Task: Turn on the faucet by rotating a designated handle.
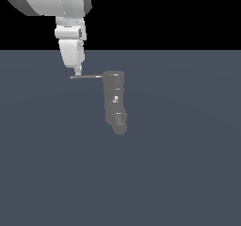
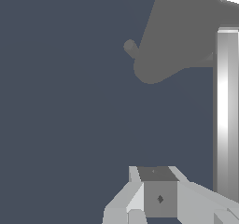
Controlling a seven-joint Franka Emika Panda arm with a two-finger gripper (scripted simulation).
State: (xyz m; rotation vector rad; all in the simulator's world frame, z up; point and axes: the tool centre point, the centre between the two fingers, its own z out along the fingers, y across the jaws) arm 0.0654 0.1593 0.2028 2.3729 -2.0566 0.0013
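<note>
Hand (image 1: 78,71) hangs tip-down right at the free end of the handle (image 1: 85,76), looks touching or just above it; likely set there bc the rod's end gives most leverage for a turn. In the wrist view the fingers seem drawn together, nothing between them.

Handle's long axis lies level, pointing to the exterior view's left from the top of the faucet (image 1: 115,100). Faucet stands mid-worktop (image 1: 188,164), spout end toward the viewer.
</note>
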